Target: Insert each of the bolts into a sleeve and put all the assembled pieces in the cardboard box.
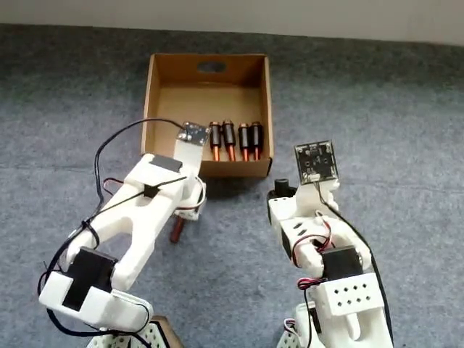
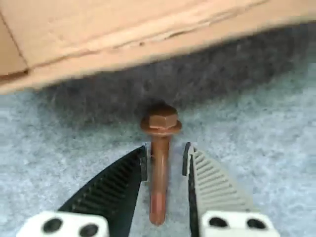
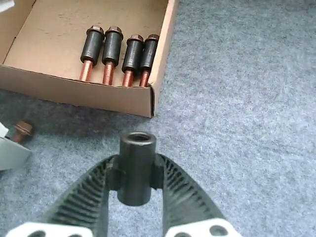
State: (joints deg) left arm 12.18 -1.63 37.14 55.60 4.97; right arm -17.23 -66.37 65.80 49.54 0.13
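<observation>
Left tool (image 2: 166, 149) straddles bolt (image 2: 160, 123) just beside cardboard box (image 2: 148, 44) wall

Bolt (image 1: 176, 230): high view, mostly covered by the left arm (image 1: 138, 217); one end protrudes.
Cardboard box (image 2: 148, 29): left wrist view, blurred, cut by the frame edge.
Sleeve (image 3: 134, 148): flanks covered by right pincer (image 3: 136, 168) fingers.

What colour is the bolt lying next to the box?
Coppery brown bolt; the left wrist view shows it best.

Four assemblies (image 1: 235, 140) in box (image 1: 154, 101) — bolt (image 2: 159, 163) before it.
</observation>
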